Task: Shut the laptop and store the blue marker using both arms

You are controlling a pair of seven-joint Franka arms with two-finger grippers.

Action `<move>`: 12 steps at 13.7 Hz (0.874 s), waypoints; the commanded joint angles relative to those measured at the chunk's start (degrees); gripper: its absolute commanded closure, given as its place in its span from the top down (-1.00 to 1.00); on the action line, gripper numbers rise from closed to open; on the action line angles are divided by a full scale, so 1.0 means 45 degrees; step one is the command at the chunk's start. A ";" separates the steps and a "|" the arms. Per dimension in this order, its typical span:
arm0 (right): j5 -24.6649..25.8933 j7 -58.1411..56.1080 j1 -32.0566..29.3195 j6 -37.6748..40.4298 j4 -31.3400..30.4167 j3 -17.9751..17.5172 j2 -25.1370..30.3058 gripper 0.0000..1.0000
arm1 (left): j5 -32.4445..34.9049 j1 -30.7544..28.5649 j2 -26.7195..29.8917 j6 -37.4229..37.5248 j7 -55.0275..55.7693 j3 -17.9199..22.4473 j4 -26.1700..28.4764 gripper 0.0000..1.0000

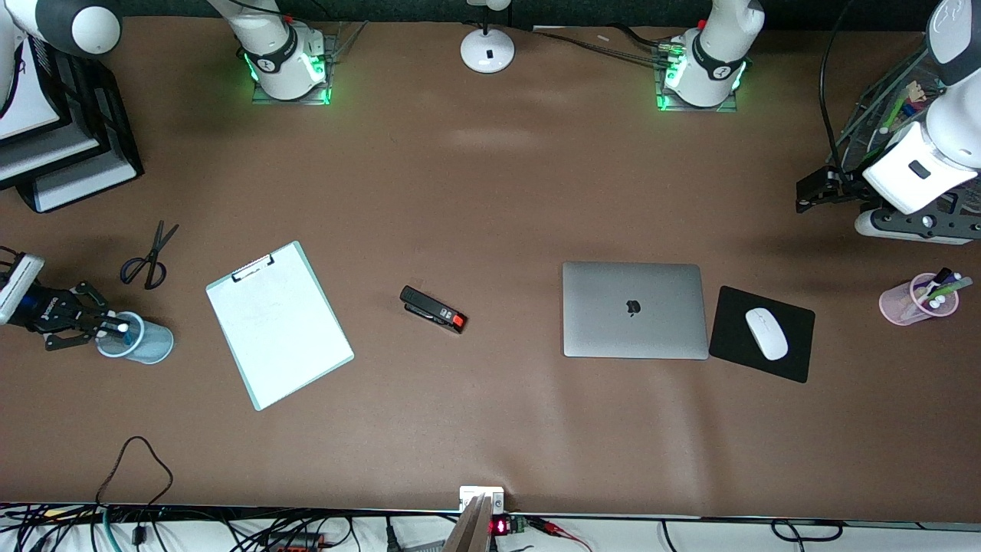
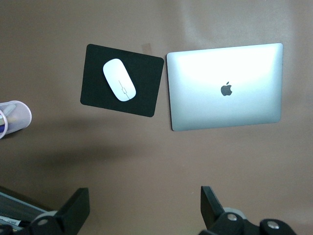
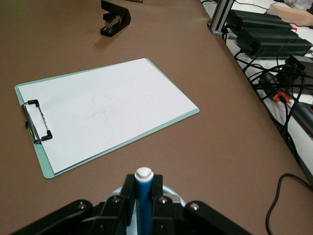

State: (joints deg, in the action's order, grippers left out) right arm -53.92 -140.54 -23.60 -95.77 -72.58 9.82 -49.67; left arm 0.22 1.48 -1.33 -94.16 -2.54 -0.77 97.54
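So: laptop (image 1: 633, 309) lies flat on the table with its lid down, apple logo up, just beside the black mouse pad (image 1: 762, 333) that carries the white mouse (image 1: 766, 333). Closing step judged complete.

Left gripper (image 1: 814, 192) is up over bare table toward the left arm's end, above the pink cup (image 1: 918, 298) region and well apart from the laptop; jaws stand wide, nothing between them. This arm appears to be waiting.

Right gripper (image 1: 92, 320) is at the right arm's end of the table, clamped tight on the blue marker (image 3: 143, 196). Marker stands upright, white end up, directly over the mouth of the pale blue cup (image 1: 142, 340); in the front view its white tip sits at the cup's rim. Cannot tell whether the lower end already reaches into the cup.

Remaining, as judged: lower marker into cup, release it, pull the right arm clear. Clipboard (image 1: 279, 324), stapler (image 1: 433, 309) and scissors (image 1: 149, 259) lie untouched between
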 commanded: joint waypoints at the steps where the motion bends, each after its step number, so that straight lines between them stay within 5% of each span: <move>1: -0.0303 -0.0058 -0.0244 0.0034 0.0367 -0.0131 -0.0291 -1.00 | -0.0087 0.0100 -0.0212 0.0357 0.0096 0.0112 -0.0466 1.00; 2: -0.0303 -0.0020 -0.0244 0.0033 0.0386 -0.0131 -0.0291 -0.96 | -0.0087 0.0100 -0.0212 0.0357 0.0096 0.0112 -0.0466 1.00; 3: -0.0303 0.0097 -0.0244 0.0053 0.0386 -0.0131 -0.0252 -0.31 | -0.0087 0.0100 -0.0212 0.0357 0.0096 0.0112 -0.0466 1.00; 4: -0.0303 0.0311 -0.0244 0.0130 0.0386 -0.0131 -0.0213 0.99 | -0.0087 0.0100 -0.0212 0.0376 0.0096 0.0112 -0.0466 1.00; 12: 0.0652 0.3706 -0.0088 0.1165 0.0386 -0.0072 0.0761 1.00 | -0.0087 0.0100 -0.0212 0.0454 0.0076 0.0112 -0.0466 1.00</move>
State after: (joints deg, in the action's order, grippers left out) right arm -53.24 -128.72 -23.87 -92.33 -70.73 9.82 -48.89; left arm 0.22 1.48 -1.33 -93.86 -2.54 -0.77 97.54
